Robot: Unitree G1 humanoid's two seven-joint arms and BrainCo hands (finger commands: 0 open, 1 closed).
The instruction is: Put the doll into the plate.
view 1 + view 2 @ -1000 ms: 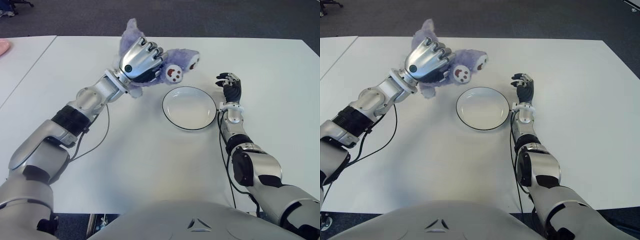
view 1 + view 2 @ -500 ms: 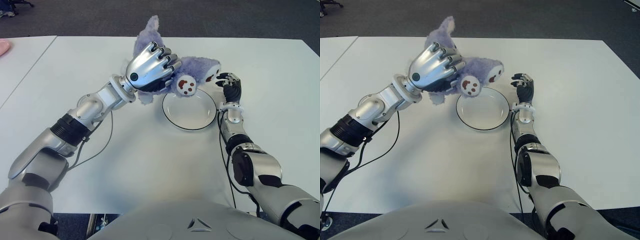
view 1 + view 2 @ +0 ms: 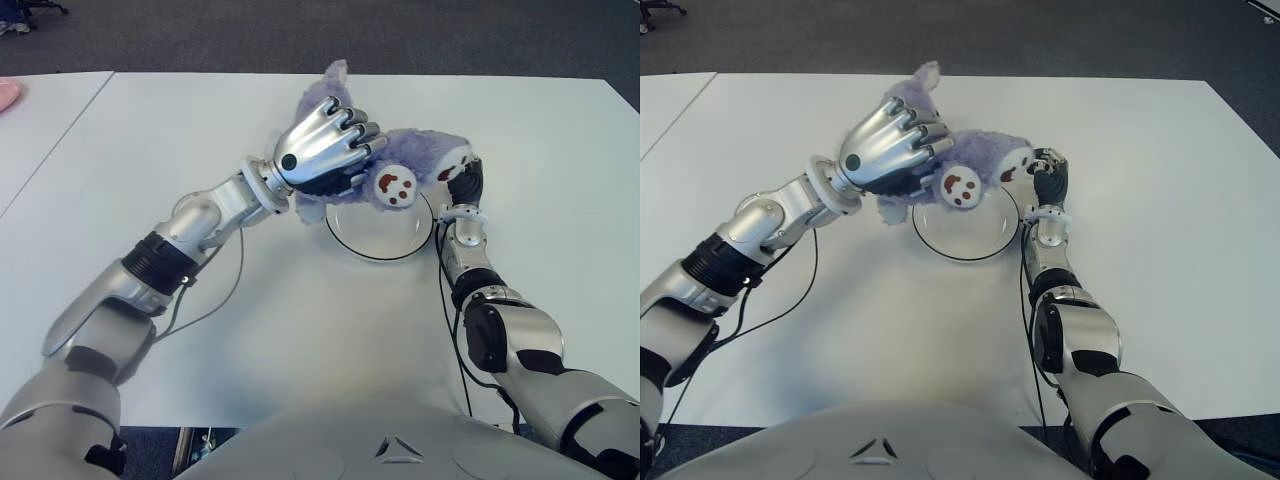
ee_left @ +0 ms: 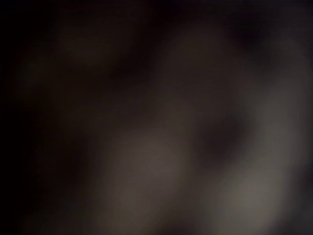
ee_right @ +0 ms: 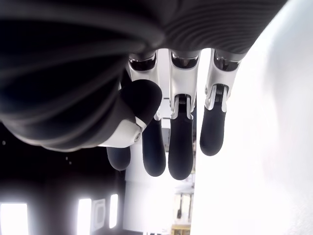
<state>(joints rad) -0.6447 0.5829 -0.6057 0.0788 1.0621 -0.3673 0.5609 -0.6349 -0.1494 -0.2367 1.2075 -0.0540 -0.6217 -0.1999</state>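
Note:
My left hand is shut on a purple plush doll with white paws marked red. It holds the doll in the air over the far rim of the white plate, which has a dark edge and sits mid-table. The doll's feet hang over the plate's right side, close to my right hand. That hand shows just right of the plate with its fingers half curled and holding nothing. The left wrist view is dark and shows nothing.
The white table stretches wide on all sides. A second table adjoins on the left, with a pink thing at its far edge. Dark floor lies beyond the far edge.
My left hand has carried the doll to the right and slightly nearer, from left of the plate to over its far rim. The right hand has stayed still.

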